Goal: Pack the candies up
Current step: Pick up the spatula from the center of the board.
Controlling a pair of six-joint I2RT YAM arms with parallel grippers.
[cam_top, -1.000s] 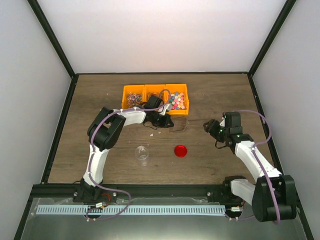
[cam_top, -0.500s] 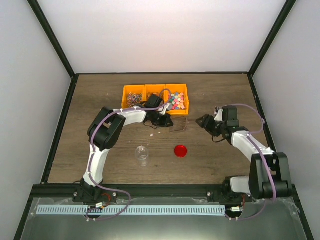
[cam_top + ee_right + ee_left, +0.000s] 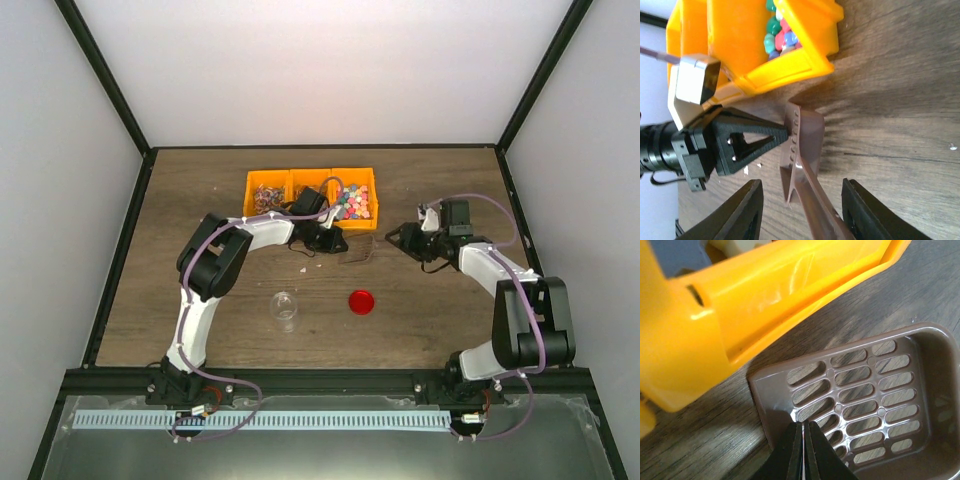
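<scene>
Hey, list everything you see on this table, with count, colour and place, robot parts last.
Bin: one, orange, three compartments, far middle of the table.
Candies: many, multicoloured, bin's right and left compartments.
Scoop: one, brown, slotted, just in front of the bin.
Jar: one, clear, near middle.
Lid: one, red, right of the jar.
Table: one, dark wood.
Left gripper: shut on the scoop's rim.
Right gripper: open, astride the scoop's handle.
</scene>
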